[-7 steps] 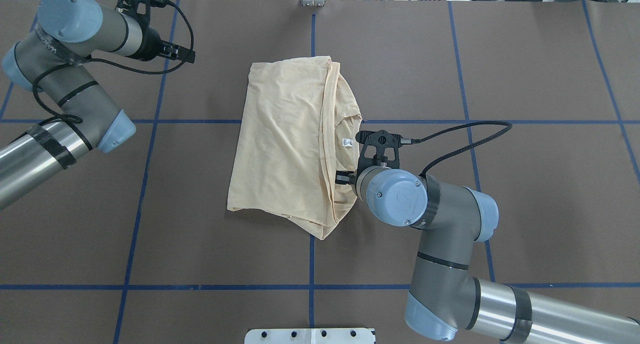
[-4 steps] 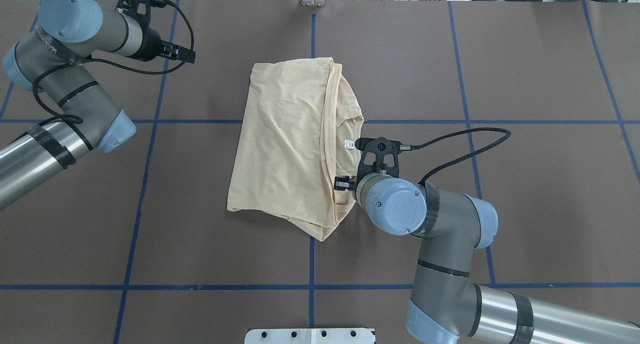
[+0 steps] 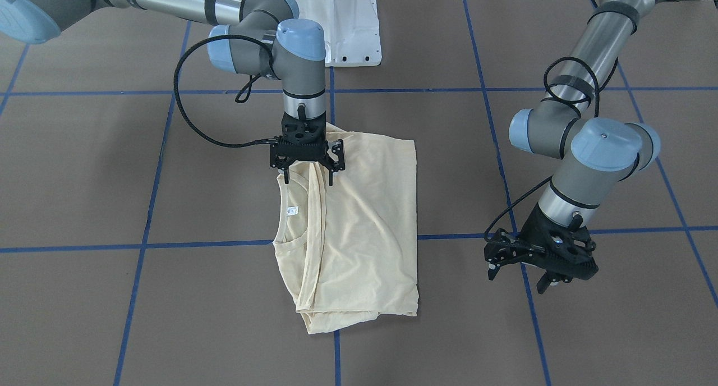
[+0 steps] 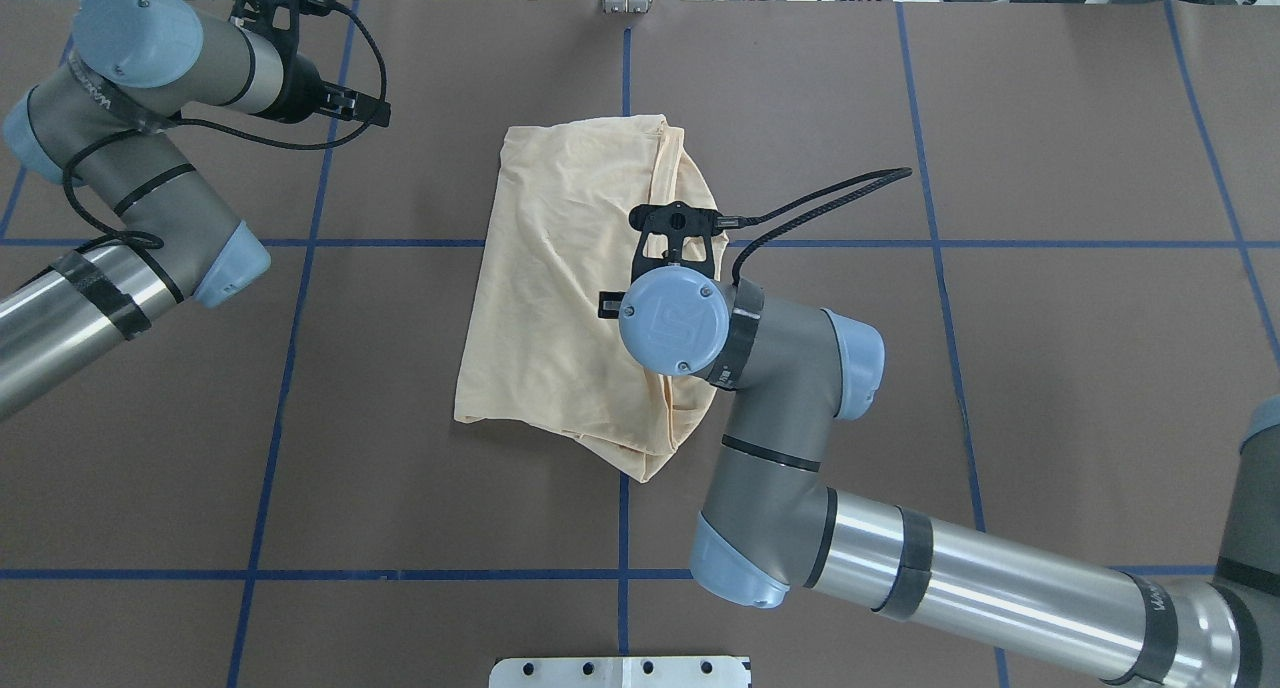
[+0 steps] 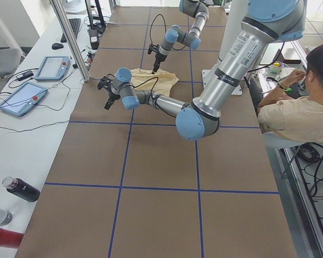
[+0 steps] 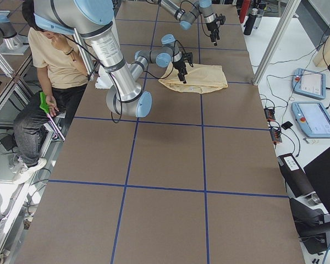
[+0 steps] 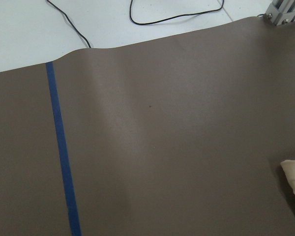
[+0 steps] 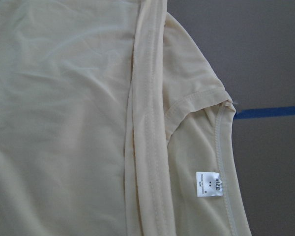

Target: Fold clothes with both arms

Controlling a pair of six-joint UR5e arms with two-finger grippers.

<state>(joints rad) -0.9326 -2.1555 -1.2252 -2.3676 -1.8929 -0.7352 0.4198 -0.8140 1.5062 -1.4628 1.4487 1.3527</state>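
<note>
Right arm (image 4: 775,368) over your shirt (image 4: 560,268)
You see its wrist above the folded shirt's right half; the left arm (image 4: 130,168) sits well apart, far left

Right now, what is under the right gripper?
The folded T-shirt: its hemmed edge, with the neck label nearby. The right gripper hangs open over it. Layers and table beneath the cloth are covered.

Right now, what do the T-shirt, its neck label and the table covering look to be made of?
T-shirt: thin, matte cream knit, probably cotton jersey; it lies in soft wrinkles and has stitched hems.
Neck label: small white fabric tag with dark print; the weave is unclear.
Table covering: matte brown sheet, paper- or vinyl-like; its far edge ripples.
</note>
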